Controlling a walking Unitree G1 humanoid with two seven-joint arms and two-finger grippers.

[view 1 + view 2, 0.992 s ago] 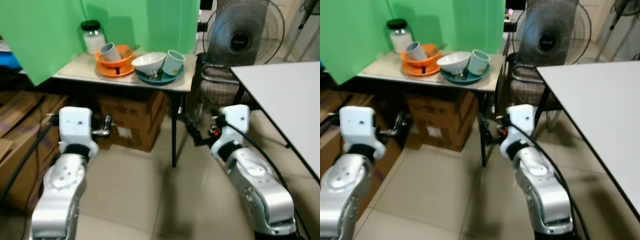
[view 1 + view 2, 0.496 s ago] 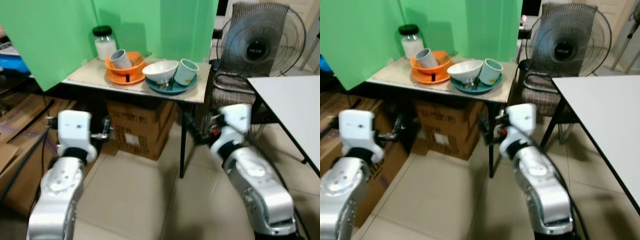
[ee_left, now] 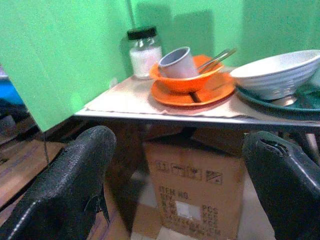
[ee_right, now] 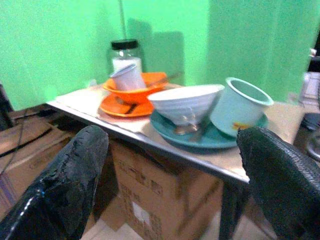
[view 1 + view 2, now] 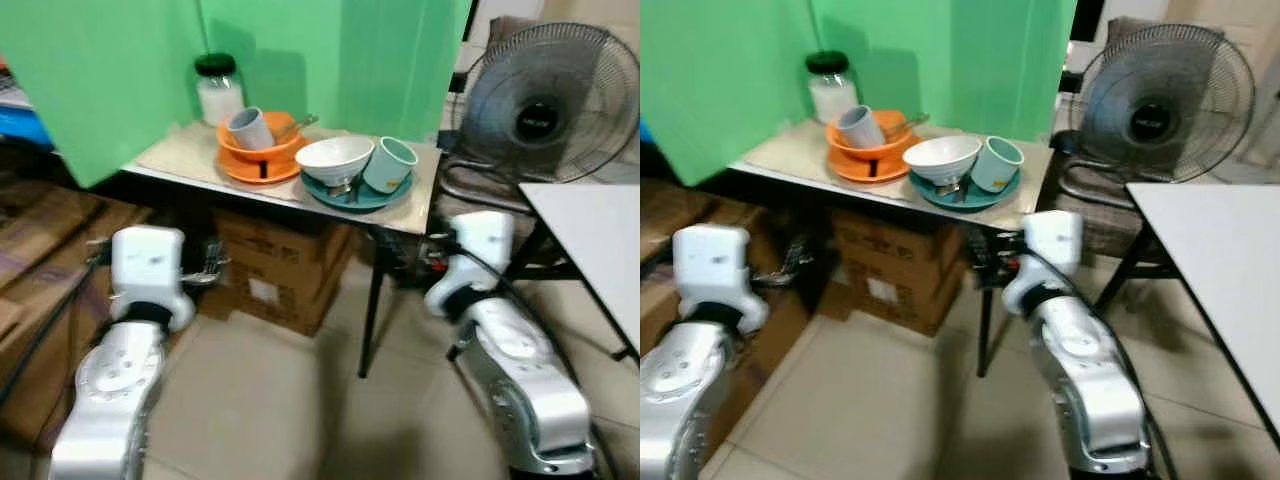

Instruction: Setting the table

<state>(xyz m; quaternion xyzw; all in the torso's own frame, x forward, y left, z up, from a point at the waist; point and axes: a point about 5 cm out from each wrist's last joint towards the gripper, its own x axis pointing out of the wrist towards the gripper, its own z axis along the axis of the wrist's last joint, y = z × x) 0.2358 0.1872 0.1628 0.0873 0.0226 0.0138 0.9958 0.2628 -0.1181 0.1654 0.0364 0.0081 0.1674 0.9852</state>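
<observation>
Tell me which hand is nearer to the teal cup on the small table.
The right hand. It hangs open in front of the table, higher than the table top. The left hand, also open, sits off toward the orange plate end, farther away.

Orange bowl (image 5: 262,152), white bowl (image 5: 335,160), teal plate (image 5: 375,197), green backdrop (image 5: 120,60).

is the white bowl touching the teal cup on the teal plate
Touching. In the right wrist view, the white bowl's rim meets the teal cup's side with no gap.
</observation>
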